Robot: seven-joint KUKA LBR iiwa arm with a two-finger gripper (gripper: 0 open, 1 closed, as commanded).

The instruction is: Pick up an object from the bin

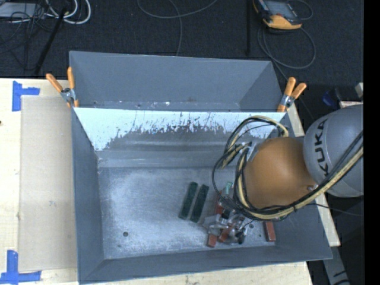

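My gripper [230, 224] sits low at the near right of the bin [130, 215], over small red-brown blocks [212, 240]; apart or together, I cannot tell; two dark green bars [195, 202] lie just left.

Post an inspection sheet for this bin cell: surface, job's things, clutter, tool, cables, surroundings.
Surface: grey metal bin, floor scuffed pale.
Job's things: two dark oblong bars side by side mid-floor; small reddish-brown blocks near the front wall.
Clutter: nothing seen.
Tool: tool low among the reddish-brown blocks, right of the bars; grasp cannot be told.
Cables: black-and-yellow cables looped round the orange wrist cover.
Surroundings: loose floor cables on dark floor behind the bin.
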